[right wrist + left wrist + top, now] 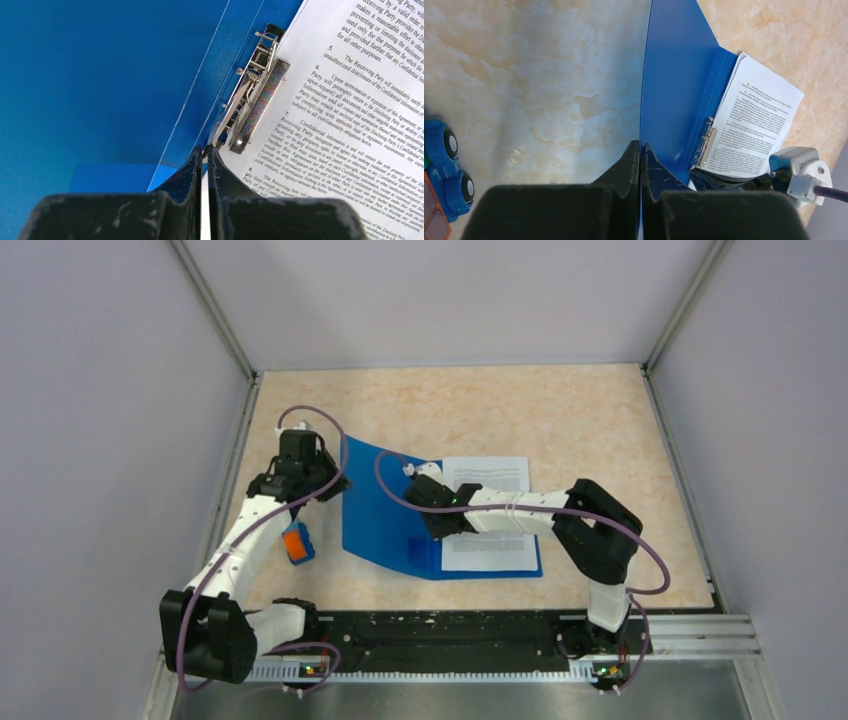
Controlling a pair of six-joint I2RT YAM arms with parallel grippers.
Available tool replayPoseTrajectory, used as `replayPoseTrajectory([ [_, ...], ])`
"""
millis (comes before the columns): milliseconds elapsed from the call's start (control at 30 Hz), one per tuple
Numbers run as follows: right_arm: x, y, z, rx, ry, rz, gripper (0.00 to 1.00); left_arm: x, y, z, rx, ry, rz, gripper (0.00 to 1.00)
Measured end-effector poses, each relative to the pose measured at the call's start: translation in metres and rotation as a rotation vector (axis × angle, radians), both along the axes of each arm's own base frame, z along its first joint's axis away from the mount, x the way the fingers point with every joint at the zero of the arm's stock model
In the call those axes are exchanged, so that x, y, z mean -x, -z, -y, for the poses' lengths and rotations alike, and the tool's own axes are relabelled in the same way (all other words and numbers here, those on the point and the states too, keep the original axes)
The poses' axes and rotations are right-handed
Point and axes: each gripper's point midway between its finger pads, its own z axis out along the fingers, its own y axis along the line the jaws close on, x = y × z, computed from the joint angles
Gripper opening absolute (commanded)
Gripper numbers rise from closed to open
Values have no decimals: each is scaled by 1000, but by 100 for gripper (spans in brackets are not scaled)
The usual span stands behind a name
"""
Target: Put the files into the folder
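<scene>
The blue folder (385,515) lies open mid-table. My left gripper (335,458) is shut on the edge of its front cover (674,75) and holds that cover raised, jaws (640,146) pinching the thin blue sheet. The files (490,488), white printed sheets, lie on the folder's right half, with their left edge under the metal spine clip (255,100). My right gripper (432,520) hangs over the spine, jaws (205,149) closed to a thin slit at the clip's near end, over the files' edge (350,100). The files (759,110) and clip (705,142) also show in the left wrist view.
A small orange-and-blue toy car lies left of the folder beside my left forearm; it also shows in the left wrist view (441,170). Grey walls close in the table (560,410) on the left, far and right sides.
</scene>
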Motion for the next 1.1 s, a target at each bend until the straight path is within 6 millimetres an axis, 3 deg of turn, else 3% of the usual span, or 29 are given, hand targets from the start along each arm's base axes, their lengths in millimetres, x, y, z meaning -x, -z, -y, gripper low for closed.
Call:
replayPoseTrajectory([
  [133,-1,-3,1,-6,5,9,0,2,-1,-2,-6,-5,3,0],
  [567,-1,-5,4,-12,-13,-1,0,36,-4,-6,9,-39,80,0],
  [1100,-1,-8,8,20,-38,0,0,44,6,-12,-16,-69,73,0],
])
